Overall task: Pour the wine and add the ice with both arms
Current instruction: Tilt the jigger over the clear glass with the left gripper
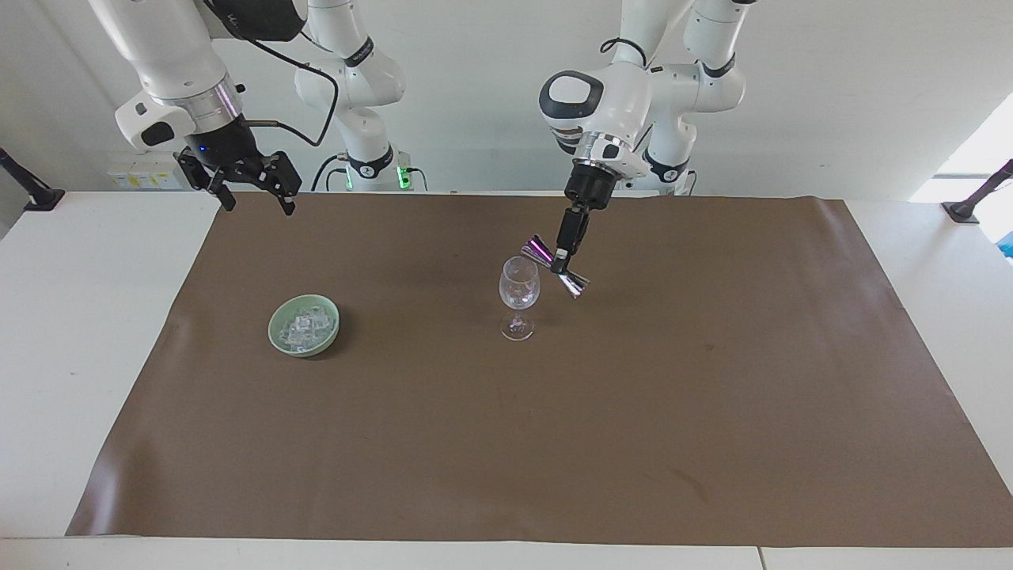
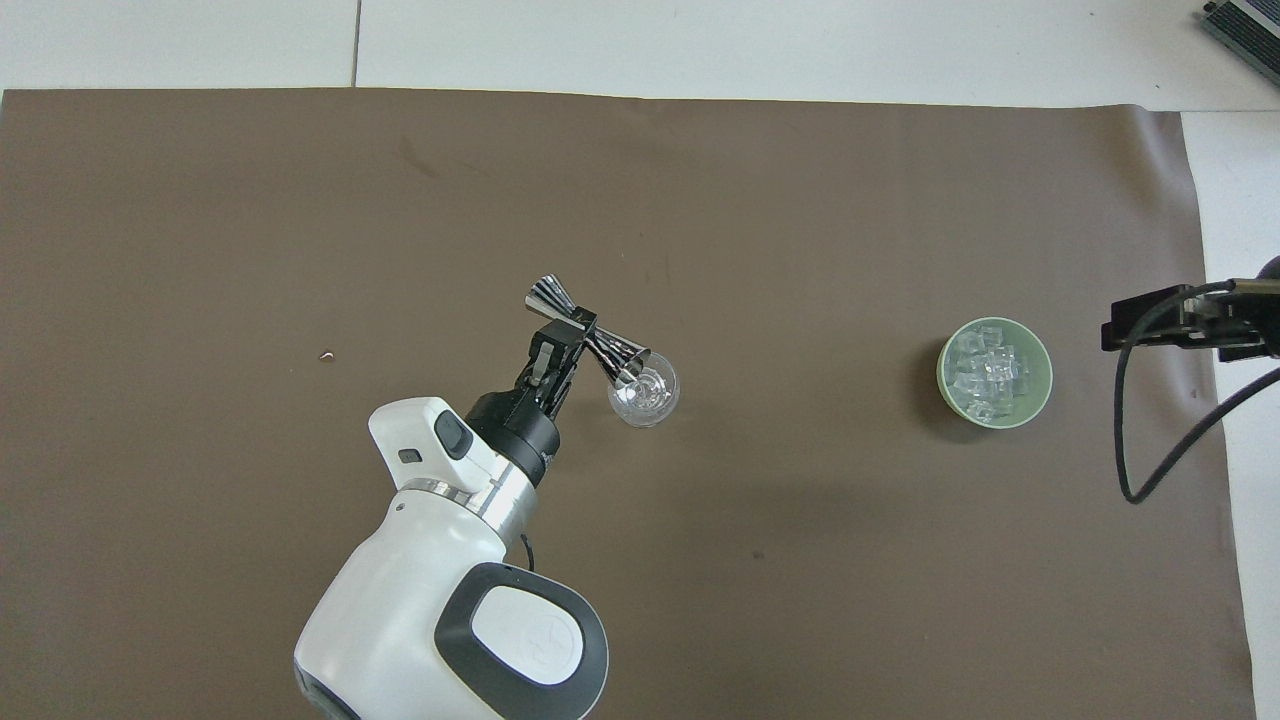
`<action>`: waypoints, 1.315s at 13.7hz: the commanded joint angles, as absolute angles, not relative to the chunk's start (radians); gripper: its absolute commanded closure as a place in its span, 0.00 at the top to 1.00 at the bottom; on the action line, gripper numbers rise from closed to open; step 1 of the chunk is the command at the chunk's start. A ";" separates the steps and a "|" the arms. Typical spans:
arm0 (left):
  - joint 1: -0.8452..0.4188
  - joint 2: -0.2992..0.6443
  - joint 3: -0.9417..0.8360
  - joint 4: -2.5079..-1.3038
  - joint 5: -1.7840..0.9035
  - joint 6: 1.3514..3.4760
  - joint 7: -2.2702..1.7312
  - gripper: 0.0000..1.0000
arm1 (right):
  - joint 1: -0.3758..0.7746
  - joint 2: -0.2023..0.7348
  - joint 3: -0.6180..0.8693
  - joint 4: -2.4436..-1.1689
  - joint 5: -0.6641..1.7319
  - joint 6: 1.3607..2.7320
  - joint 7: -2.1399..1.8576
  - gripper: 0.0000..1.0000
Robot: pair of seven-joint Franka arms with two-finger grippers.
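Left gripper (image 1: 563,258), jaws clamped on a tilted steel jigger (image 1: 554,265), hangs over the wine glass (image 1: 518,298). Right gripper (image 1: 252,192) waits, jaws wide, empty. Ice (image 1: 304,327) sits in green bowl (image 1: 278,332), well apart from the glass toward the right arm's end.

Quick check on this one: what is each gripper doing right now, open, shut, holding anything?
Left gripper: shut on the metal jigger, tilted over the wine glass.
Right gripper: open, empty, waiting up over the table edge near the ice bowl.
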State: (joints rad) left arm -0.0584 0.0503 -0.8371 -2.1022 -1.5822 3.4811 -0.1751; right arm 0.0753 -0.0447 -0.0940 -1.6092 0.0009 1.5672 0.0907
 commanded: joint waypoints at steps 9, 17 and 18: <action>-0.086 0.054 -0.828 -2.117 -1.497 3.507 -0.132 0.00 | 0.069 -0.067 -0.092 -1.632 0.020 1.562 0.100 1.00; -0.083 0.054 -0.828 -2.128 -1.425 3.507 -0.066 0.00 | 0.069 -0.067 -0.092 -1.632 0.020 1.562 0.100 1.00; -0.081 0.055 -0.828 -2.128 -1.424 3.507 -0.046 0.00 | 0.069 -0.067 -0.092 -1.632 0.020 1.562 0.100 1.00</action>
State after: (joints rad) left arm -0.0722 0.0536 -0.8357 -2.1196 -1.4509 3.4830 -0.0735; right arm 0.0753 -0.0447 -0.0940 -1.6092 0.0009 1.5672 0.0907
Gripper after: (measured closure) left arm 0.793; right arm 0.000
